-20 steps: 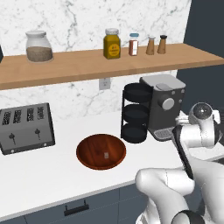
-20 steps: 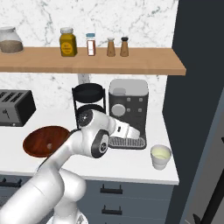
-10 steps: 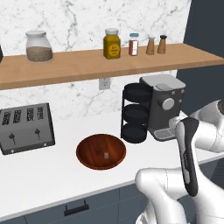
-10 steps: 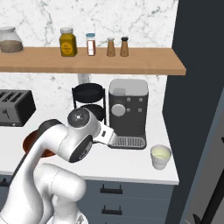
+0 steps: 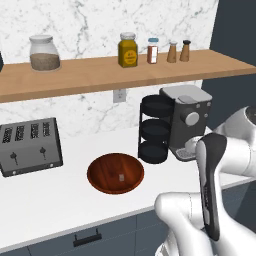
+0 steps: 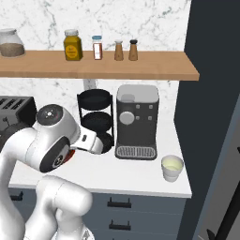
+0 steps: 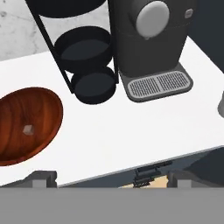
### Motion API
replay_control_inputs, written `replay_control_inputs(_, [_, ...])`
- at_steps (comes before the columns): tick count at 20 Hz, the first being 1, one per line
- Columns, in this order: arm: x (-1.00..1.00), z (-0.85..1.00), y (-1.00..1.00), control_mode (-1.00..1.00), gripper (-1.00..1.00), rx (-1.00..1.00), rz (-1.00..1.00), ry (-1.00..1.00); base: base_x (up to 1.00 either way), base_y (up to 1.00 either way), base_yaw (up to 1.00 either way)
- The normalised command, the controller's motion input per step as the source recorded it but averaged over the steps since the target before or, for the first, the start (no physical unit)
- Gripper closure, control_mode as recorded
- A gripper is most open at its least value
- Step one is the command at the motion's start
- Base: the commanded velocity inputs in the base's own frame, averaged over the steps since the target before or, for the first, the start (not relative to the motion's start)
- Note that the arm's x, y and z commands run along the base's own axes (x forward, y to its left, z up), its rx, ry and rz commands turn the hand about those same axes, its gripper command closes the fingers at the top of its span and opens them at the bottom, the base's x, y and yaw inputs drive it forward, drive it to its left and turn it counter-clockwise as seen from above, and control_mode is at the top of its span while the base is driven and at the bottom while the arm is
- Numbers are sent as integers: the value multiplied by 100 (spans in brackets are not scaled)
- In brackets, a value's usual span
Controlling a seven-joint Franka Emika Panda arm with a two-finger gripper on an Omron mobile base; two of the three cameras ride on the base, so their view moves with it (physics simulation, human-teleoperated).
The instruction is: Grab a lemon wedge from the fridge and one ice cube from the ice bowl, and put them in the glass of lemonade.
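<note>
- The glass of lemonade (image 6: 172,168) stands lower right on the white counter (image 6: 131,176), just beside the coffee machine (image 6: 137,121).
- A black three-tier rack (image 6: 96,119) sits centre-left.
- Jars line the wooden shelf (image 6: 154,65) up top.

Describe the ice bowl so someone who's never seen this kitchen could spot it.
On the white counter under the wooden shelf, look between the toaster and the black three-tier rack. The ice bowl is wide, shallow, reddish-brown wood, holding one tiny pale ice cube.

Ice in the bowl, lemonade apart
One ice cube (image 5: 122,177) lies in the wooden ice bowl (image 5: 102,170); the glass of lemonade (image 6: 172,168) stands upright by the surface's right end.
</note>
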Motion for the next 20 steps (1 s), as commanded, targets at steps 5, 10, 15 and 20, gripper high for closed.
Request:
replay_control_inputs(5, [-72,-16,4,-100,-100,0,-1,0,0,0,0])
replay_control_inputs(10, [-47,-34,21,100,-100,-1,0,0,-11,2,0])
replay_control_inputs(15, [0,0,0,100,-100,0,0,0,-72,-21,0])
replay_control_inputs(20, [0,0,0,100,-100,0,0,0,-48,-95,0])
